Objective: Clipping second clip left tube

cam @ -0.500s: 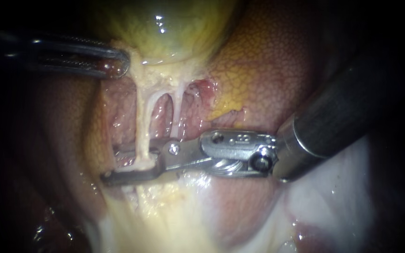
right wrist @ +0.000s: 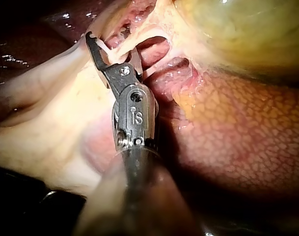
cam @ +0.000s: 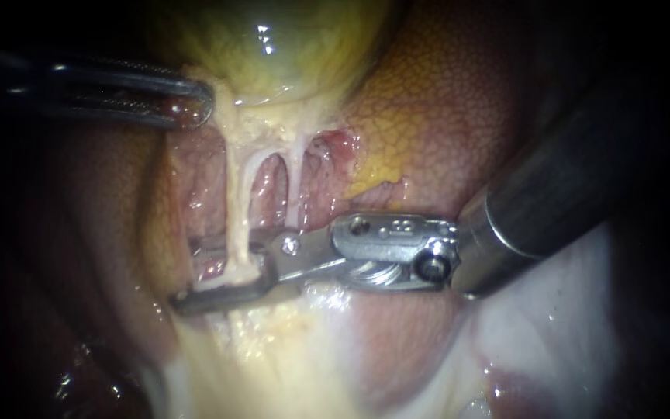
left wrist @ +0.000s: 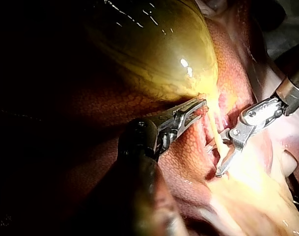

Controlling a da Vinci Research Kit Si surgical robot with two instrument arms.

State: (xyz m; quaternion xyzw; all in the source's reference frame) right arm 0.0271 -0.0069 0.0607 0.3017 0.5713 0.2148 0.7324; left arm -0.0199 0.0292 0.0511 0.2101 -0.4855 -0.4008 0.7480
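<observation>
Low in the frame, the right instrument (cam: 184,275) comes in from the right edge, and its jaws stand apart on either side of the foot of the left tube (cam: 234,202), just left of centre. Against half a second ago, the lower jaw sits a touch lower, so the gap looks slightly wider. Whether both jaws touch the tube is hard to say. A thinner right tube (cam: 295,186) hangs just beside it, clear of the jaws. Farther back, at upper left, the left instrument (cam: 203,105) is unmoved, pinching the lower edge of the gallbladder (cam: 273,46). The liver (cam: 443,116) lies behind.
</observation>
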